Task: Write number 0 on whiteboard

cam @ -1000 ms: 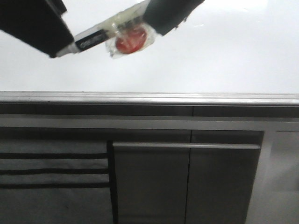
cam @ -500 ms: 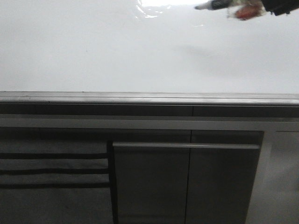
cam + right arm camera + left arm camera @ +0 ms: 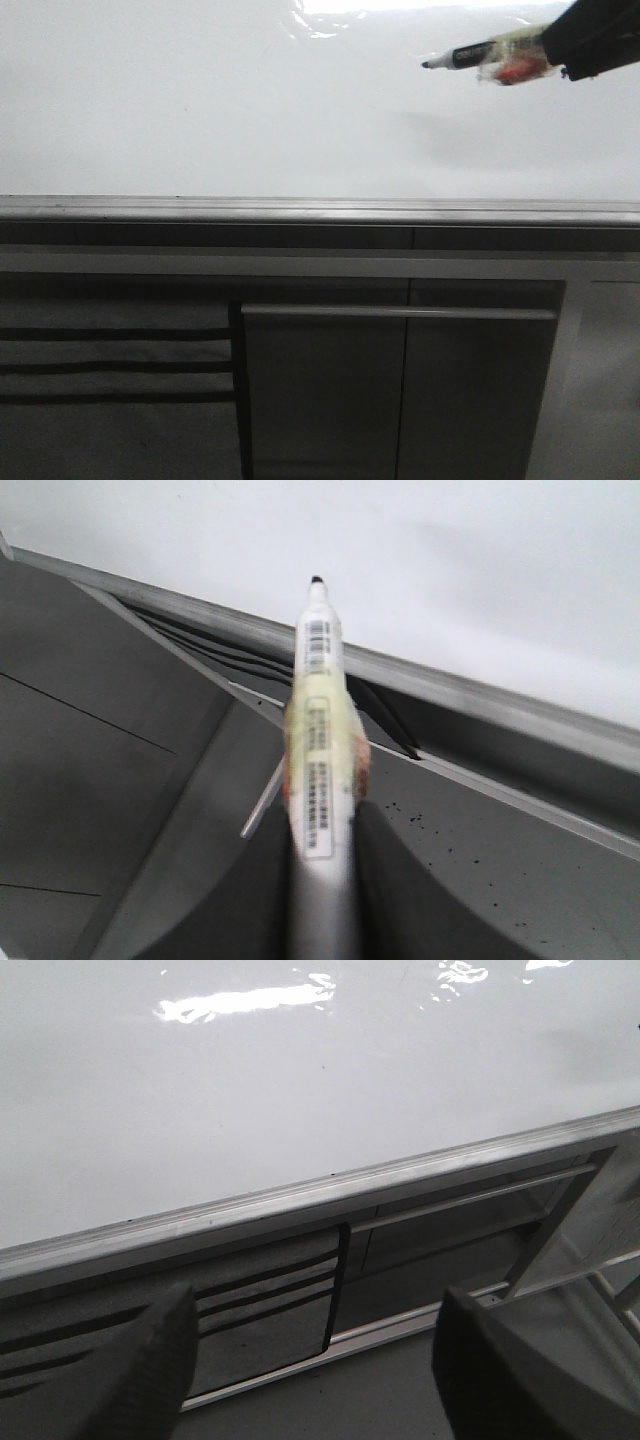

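The whiteboard (image 3: 200, 110) fills the upper half of the front view, glossy white with a grey metal rail (image 3: 320, 210) along its near edge; it also shows in the left wrist view (image 3: 300, 1090) and the right wrist view (image 3: 480, 570). No drawn 0 shows on it. My right gripper (image 3: 325, 850) is shut on a white marker pen (image 3: 320, 730) wrapped in yellowish tape. In the front view the marker pen (image 3: 470, 55) points left at the upper right, its black tip (image 3: 427, 65) over the board. My left gripper (image 3: 310, 1360) is open and empty, below the rail.
Dark grey cabinet panels (image 3: 400, 390) with a metal handle bar (image 3: 400, 313) sit under the rail. A panel with black stripes (image 3: 110, 365) is at the lower left. Light glare (image 3: 320, 15) lies on the board's top.
The right arm with the marker moved from the upper left to the upper right, then came down a little. A dark arm part at the upper left has left the view.
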Controlling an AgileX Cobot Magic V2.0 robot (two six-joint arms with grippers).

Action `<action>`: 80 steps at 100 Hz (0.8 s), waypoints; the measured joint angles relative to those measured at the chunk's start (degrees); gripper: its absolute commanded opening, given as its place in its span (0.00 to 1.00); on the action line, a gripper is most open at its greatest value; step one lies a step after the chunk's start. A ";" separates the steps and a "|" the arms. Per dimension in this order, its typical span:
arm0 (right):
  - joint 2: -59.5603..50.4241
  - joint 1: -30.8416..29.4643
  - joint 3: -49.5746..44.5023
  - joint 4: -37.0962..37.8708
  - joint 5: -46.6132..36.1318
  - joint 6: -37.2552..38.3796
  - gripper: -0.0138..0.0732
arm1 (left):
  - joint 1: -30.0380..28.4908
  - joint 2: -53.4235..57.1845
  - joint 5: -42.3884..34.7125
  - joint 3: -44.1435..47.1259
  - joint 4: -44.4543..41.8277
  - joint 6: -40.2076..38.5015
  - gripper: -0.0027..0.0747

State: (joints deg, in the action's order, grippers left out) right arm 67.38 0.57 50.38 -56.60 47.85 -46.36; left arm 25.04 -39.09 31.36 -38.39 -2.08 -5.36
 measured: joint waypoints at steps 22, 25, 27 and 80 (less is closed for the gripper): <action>11.17 0.00 11.89 1.96 2.44 0.43 0.15 | 0.00 0.00 -0.30 0.00 0.00 0.00 0.63; 12.47 0.00 13.29 2.37 2.73 0.43 0.15 | 0.00 0.00 -0.30 0.00 0.00 0.00 0.63; 13.44 0.10 14.34 2.57 2.74 0.59 0.15 | 0.00 0.00 -0.45 0.00 0.00 0.00 0.63; 27.54 5.84 28.31 18.38 13.49 13.73 0.15 | 0.00 0.00 -0.70 0.00 -1.45 0.00 0.63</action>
State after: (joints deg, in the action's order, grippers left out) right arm 94.92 6.41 78.69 -38.22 61.34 -32.63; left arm 25.04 -39.09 30.66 -38.39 -3.52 -5.36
